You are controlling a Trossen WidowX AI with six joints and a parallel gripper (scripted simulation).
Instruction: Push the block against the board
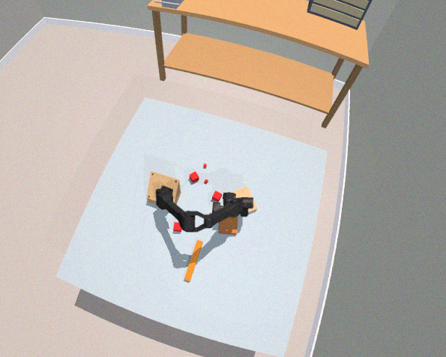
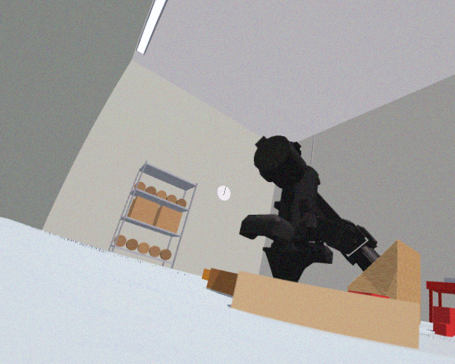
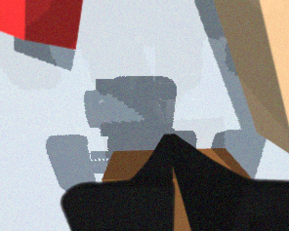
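Top view: at lower centre, orange board (image 1: 193,264) (image 2: 206,274), long axis tilting steeply up-right, apart from brown block (image 1: 228,226) (image 2: 221,280) (image 3: 129,162); gripper (image 1: 231,209) (image 2: 285,274) (image 3: 169,138) clenched on brown block.

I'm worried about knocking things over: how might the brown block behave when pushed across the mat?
The brown block will probably slide rather than tip, since it sits low and flat on the mat. Its flat sides make rolling unlikely. With straight edges and corners, it may well turn if pushed off-centre.
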